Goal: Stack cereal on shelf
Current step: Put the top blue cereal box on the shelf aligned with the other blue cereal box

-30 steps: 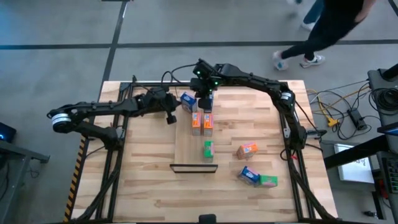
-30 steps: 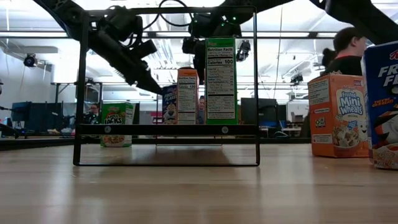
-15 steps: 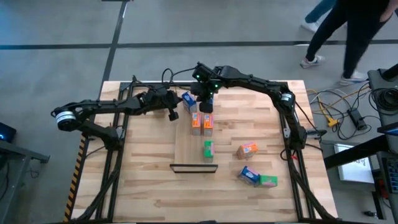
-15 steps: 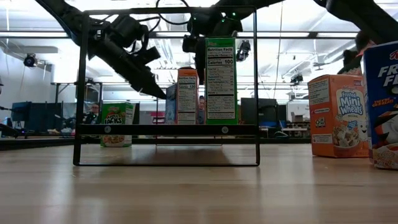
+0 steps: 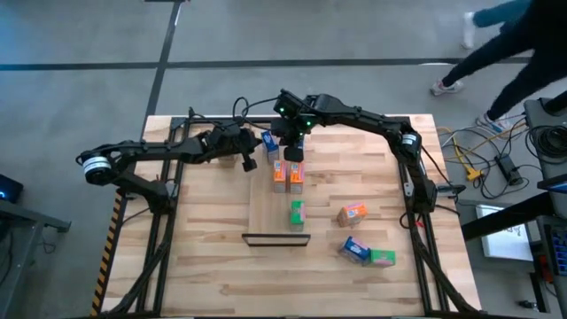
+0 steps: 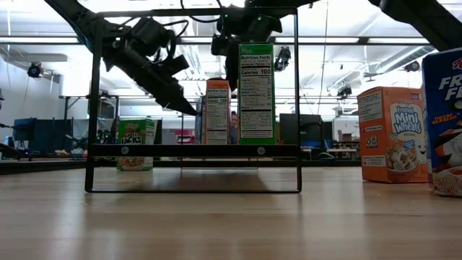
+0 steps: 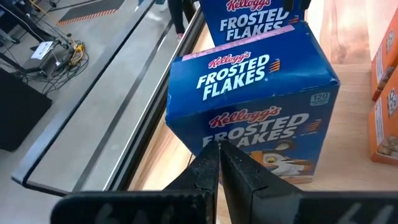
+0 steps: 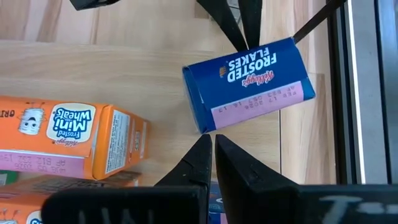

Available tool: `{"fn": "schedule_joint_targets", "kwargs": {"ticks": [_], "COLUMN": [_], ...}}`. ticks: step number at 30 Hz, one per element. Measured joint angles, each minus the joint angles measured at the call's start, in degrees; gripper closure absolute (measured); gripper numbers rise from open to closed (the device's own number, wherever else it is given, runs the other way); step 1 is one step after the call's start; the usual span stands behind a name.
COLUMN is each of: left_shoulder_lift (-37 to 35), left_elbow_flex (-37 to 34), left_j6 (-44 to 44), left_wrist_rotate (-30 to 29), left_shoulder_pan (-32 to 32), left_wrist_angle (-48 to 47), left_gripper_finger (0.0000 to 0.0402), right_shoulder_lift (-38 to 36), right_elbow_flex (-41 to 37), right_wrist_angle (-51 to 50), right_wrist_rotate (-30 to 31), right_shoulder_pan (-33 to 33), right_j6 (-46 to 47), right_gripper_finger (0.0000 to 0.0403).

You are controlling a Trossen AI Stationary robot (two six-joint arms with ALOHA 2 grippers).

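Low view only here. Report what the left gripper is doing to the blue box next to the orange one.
Observer: The left gripper is shut. Its tip is against the printed face of the blue Frosted Flakes box and does not grip it.
Operator: Give me that box's pose.
Observer: It stands upright, but turned askew to the orange box beside it.
Operator: Now the right gripper.
Observer: The right gripper is shut too, by the blue box's opposite side, and holds nothing.
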Motion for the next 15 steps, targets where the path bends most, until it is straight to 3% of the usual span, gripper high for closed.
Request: {"fn": "schedule_joint_targets", "kwargs": {"ticks": [15], "left_shoulder_lift": [0.0], "left_elbow_flex": [0.0], "left_j6": [0.6], "left_wrist_rotate": [-1.1], "left_shoulder_pan": [0.5], "left_wrist_angle": [0.9], "left_gripper_finger": [0.0401], "right_shoulder_lift": [0.0], "right_elbow_flex": [0.0], "right_wrist_angle": [0.1], "right_wrist_rotate": [-0.2], "right_shoulder_pan": [1.1], "right_j6": [-0.1], "right_gripper_finger": [0.039]}}
